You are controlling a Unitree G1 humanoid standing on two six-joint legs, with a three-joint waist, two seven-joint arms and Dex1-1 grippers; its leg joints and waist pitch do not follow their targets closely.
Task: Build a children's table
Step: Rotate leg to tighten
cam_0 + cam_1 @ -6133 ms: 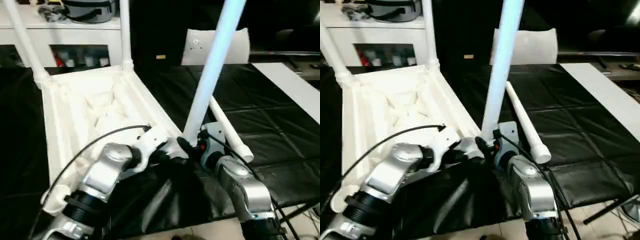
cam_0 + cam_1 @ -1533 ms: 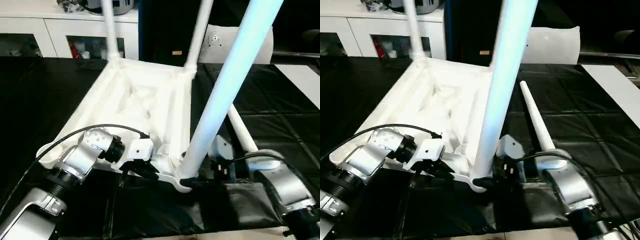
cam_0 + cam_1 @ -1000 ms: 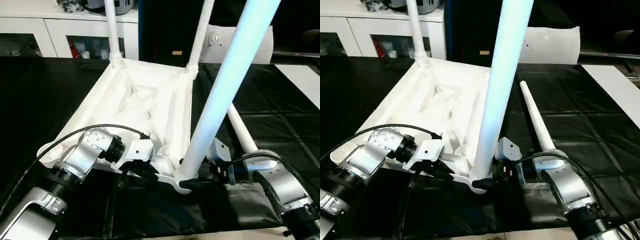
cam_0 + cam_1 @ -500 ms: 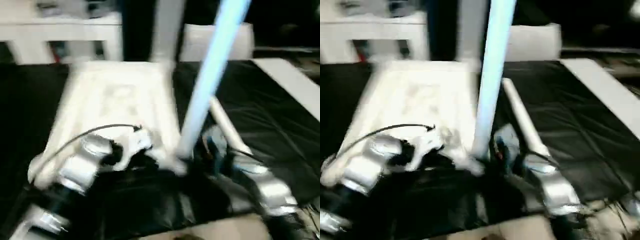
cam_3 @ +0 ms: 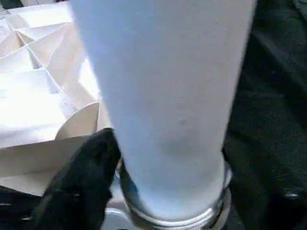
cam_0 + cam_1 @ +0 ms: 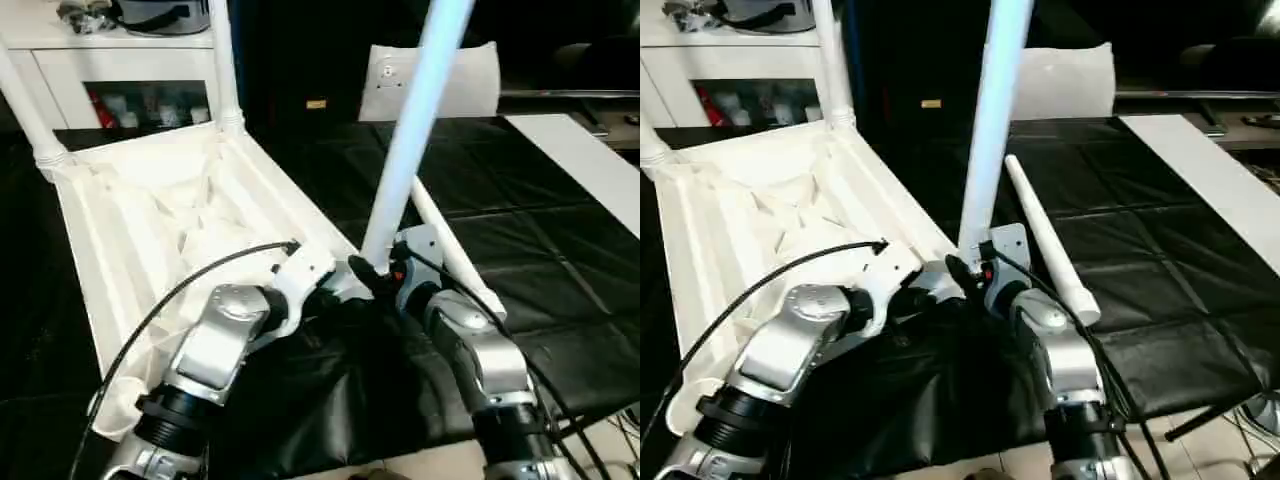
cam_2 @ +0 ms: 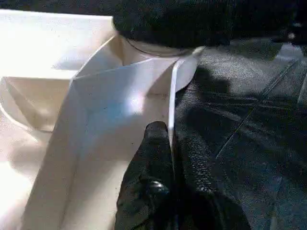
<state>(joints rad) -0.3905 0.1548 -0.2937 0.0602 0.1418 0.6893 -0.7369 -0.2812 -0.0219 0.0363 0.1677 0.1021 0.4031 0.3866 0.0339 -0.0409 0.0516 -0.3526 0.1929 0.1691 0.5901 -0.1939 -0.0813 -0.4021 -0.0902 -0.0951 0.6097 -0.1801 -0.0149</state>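
The children's table lies upside down: its white ribbed tabletop (image 6: 150, 230) rests on the black mat. Two white legs (image 6: 225, 70) stand in its far corner sockets. A third leg (image 6: 405, 150) stands upright in the near right corner socket, and my right gripper (image 6: 385, 275) sits around its base (image 5: 172, 158). My left gripper (image 7: 170, 139) is shut on the thin rim wall (image 7: 171, 91) of the tabletop beside that corner. The fourth leg (image 6: 455, 260) lies loose on the mat, just right of my right arm.
White cabinets (image 6: 120, 60) run along the back left. A white chair back stands behind the mat. A white board (image 6: 580, 160) lies at the right edge. Black mat (image 6: 540, 250) stretches to the right of the loose leg.
The tabletop has swung, its far end going left while the near corner stayed between my grippers. The upright leg turned with it. The view also shook and shifted slightly.
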